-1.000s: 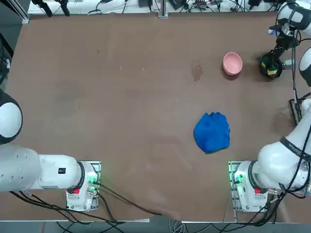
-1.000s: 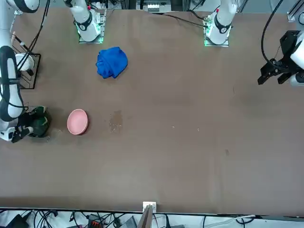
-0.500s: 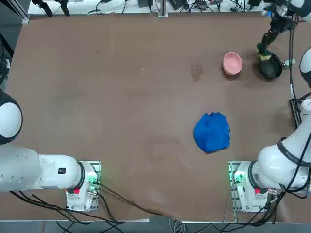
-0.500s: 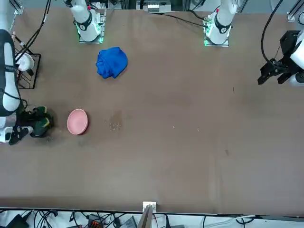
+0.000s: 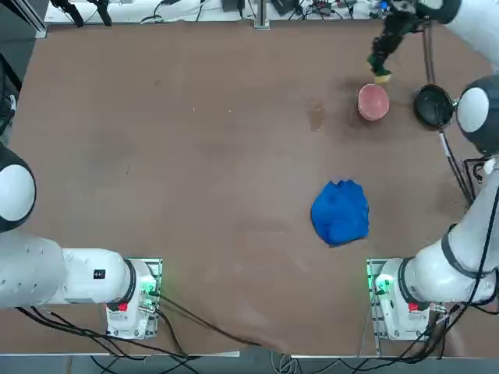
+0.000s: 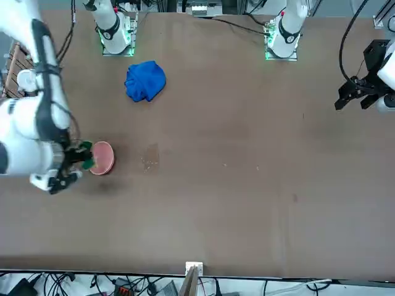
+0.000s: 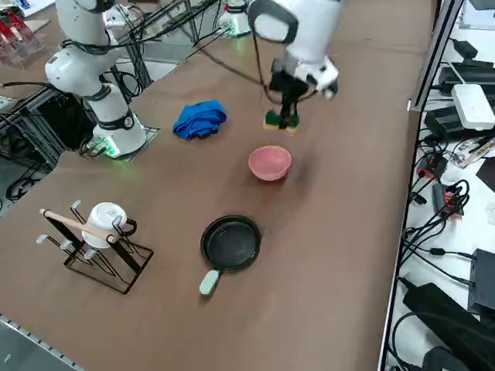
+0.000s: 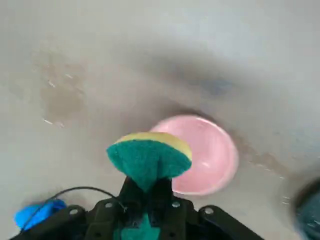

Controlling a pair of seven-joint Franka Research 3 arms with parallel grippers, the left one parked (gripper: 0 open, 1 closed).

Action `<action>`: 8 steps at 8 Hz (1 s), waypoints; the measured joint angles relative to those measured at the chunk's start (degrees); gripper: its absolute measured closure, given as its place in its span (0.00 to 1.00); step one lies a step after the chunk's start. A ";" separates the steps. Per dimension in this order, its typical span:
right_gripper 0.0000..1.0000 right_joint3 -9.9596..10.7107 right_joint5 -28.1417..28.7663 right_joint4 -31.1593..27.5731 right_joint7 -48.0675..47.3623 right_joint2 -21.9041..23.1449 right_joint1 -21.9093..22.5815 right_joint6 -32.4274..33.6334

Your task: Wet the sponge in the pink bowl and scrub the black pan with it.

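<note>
Pincer, right [image 8: 146, 189], 1: closed on the sponge [image 8: 148, 162], its two fingers pinching the green body so that it bulges out beyond their tips, with more green showing back between them. I see the grip plainly in my wrist view.

Sponge, 1: green, yellow layer along one edge, that edge facing away from the fingers. I have it raised off the counter [image 5: 195, 160], near the pink bowl [image 5: 373, 103] and apart from it.

Bowl, 1: pink, round, smooth, upright on the counter, between my blue cloth and black pan as the side view shows them.

Pan, black [image 7: 230, 243], 1: round, cooking face up, flat on the counter near the bowl, with 1 short pale handle [image 7: 209, 282].

Cloth, blue [image 5: 341, 213], 1: crumpled, on the counter, nearer the arms' bases than the bowl is.

Rack, dark, with a pale wooden bar [image 7: 108, 260], 1: on the counter, well apart from the bowl.

Cup, white [image 7: 105, 222], 1: on that rack.

Wet patches, 2 that I can make out: a larger one [image 8: 64, 97] with bright droplets, and a smaller one [image 8: 267, 161] between bowl and pan.
</note>
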State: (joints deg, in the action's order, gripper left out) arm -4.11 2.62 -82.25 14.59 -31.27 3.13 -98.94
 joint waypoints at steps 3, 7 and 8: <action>0.92 0.02 0.02 -1.70 -18.00 -2.77 12.01 -8.57; 0.92 0.26 0.03 -11.53 -26.30 -4.87 15.67 -25.49; 0.93 0.27 0.03 -14.35 -28.33 -4.87 16.01 -29.38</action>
State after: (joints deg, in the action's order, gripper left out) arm -3.85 2.64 -96.61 -13.73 -36.14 19.14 -128.32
